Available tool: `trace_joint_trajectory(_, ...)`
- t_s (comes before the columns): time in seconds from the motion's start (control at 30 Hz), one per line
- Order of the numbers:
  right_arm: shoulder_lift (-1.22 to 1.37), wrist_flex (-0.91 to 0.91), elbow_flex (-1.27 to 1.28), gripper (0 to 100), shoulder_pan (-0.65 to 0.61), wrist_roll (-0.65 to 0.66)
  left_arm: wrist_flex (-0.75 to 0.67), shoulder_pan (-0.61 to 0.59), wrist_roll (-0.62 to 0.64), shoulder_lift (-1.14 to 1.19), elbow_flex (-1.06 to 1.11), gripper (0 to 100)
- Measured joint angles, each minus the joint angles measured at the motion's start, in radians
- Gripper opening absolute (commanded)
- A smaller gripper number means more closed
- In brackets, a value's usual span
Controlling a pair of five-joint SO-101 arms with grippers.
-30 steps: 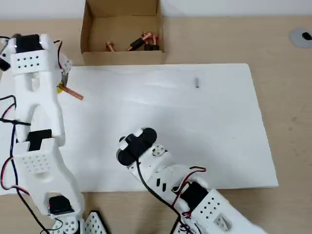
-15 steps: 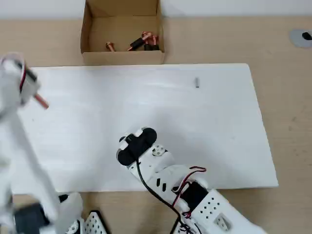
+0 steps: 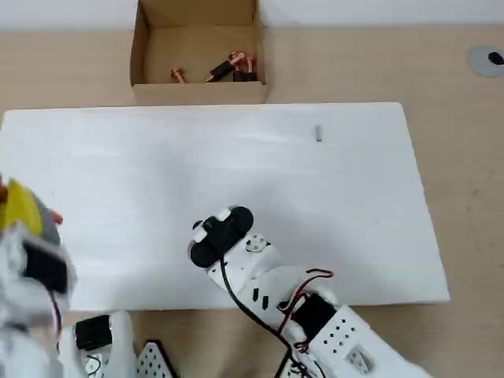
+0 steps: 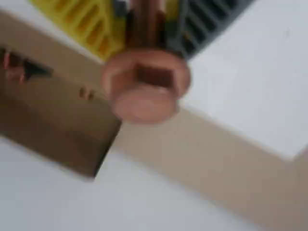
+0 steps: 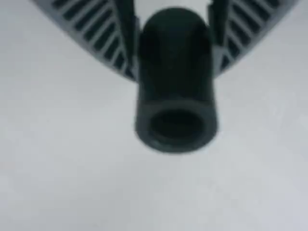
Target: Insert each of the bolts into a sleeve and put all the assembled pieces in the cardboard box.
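Note:
In the left wrist view a copper bolt (image 4: 146, 84) points its flanged head at the camera, and my left gripper (image 4: 147, 19) is shut on its shank between a yellow and a grey finger. From above, that arm (image 3: 27, 236) sits at the left edge of the white board. My right gripper (image 5: 174, 29) is shut on a black sleeve (image 5: 175, 91) whose open end faces the camera, just over the board. The right arm (image 3: 224, 236) stands near the board's front middle. The cardboard box (image 3: 197, 93) at the back holds several assembled pieces (image 3: 231, 67).
A white board (image 3: 315, 220) covers most of the wooden table. A small dark mark (image 3: 318, 134) lies on it at the back right. A grey round fitting (image 3: 487, 59) sits in the table's far right corner.
My left arm has swung from the back left of the board toward the front left edge, carrying the bolt with it. The right arm has kept still.

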Motion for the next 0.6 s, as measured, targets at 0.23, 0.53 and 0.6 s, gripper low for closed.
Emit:
trace_joint_trajectory(0.23, 0.0, 0.0, 0.0, 1.0, 0.0, 0.0, -0.072, 0.0, -0.003, -0.358, 0.325, 1)
trace_joint_trajectory(0.53, 0.0, 0.0, 0.0, 1.0, 0.0, 0.0, -0.117, 0.0, -0.117, -0.552, 0.517, 0)
trace_joint_trajectory(0.6, 0.0, 0.0, 0.0, 1.0, 0.0, 0.0, -0.117, -0.002, -0.141, -0.554, 0.523, 0)
